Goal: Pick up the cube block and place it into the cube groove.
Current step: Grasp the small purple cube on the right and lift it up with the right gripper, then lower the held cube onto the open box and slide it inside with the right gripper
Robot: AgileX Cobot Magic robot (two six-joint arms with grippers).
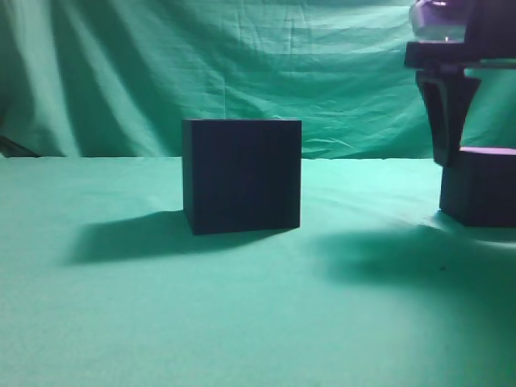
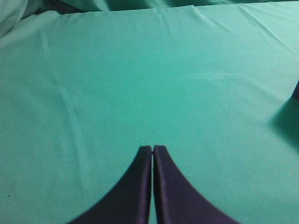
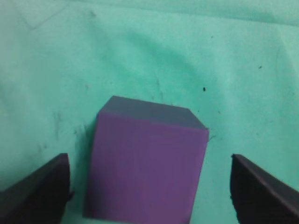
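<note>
The small purple cube block rests on the green cloth; in the exterior view it is the dark block at the far right edge. My right gripper is open above it, one finger on each side, with gaps to both faces. In the exterior view the right gripper hangs just above the block's left top edge. The large dark box with the cube groove stands in the middle; its recess is hidden from this height. My left gripper is shut and empty over bare cloth.
Green cloth covers the table, and a green drape hangs behind it. A dark corner and shadow show at the right edge of the left wrist view.
</note>
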